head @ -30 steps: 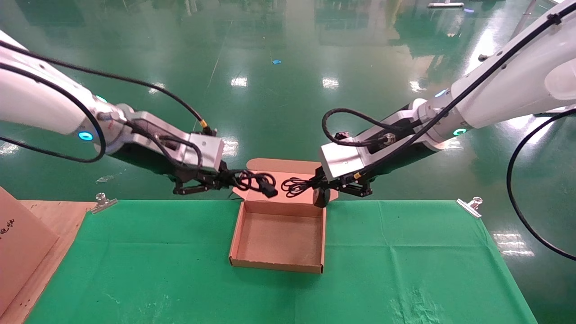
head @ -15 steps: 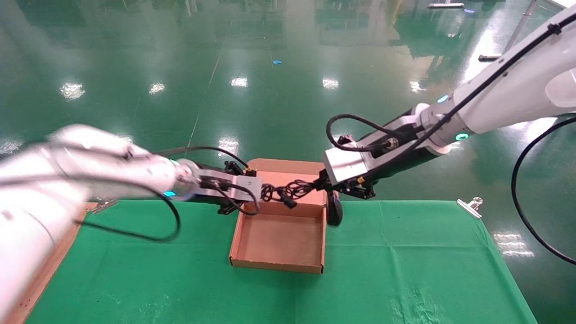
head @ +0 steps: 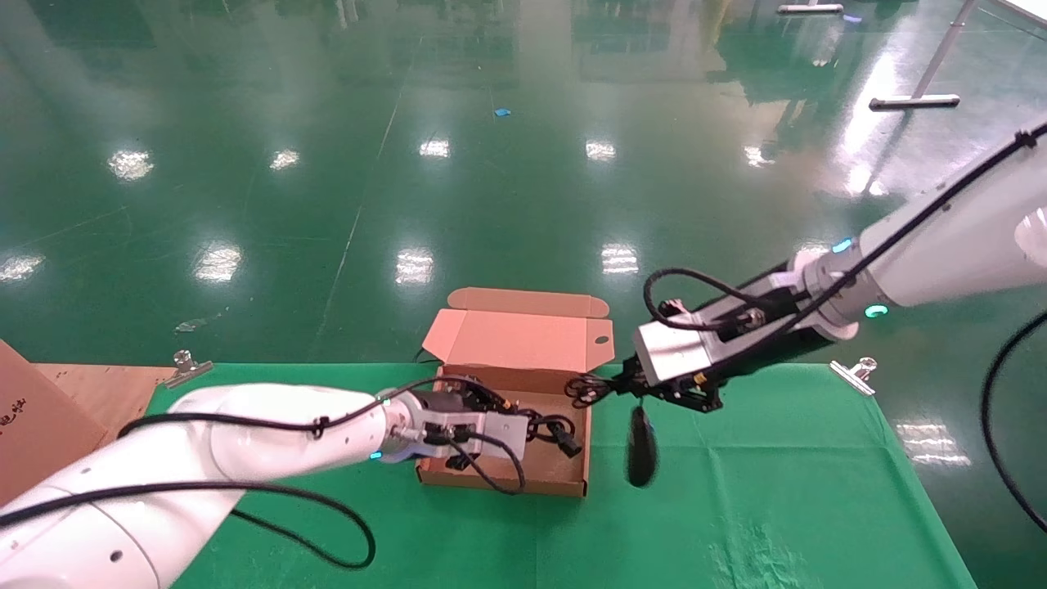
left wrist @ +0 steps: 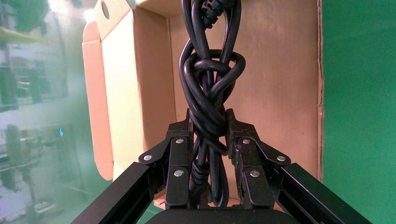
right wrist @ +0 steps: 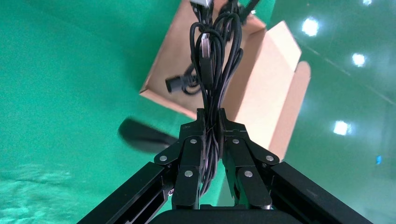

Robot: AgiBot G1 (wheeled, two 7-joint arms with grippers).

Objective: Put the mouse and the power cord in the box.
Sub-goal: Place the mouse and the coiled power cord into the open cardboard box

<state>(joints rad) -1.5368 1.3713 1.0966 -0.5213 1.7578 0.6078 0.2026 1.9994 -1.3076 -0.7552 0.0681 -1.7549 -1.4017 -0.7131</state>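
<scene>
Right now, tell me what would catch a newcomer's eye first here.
The mouse dangling by its thin cable from the right hand, hanging over the green cloth just right of the box. Next, the left hand reaching in over the open box with the power cord clamped between its fingers, plug hanging above the box floor.

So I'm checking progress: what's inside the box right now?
The power cord hangs over the box floor, shut in the left gripper. The mouse dangles outside, held by the right gripper. The arm hides the floor's left part.
</scene>
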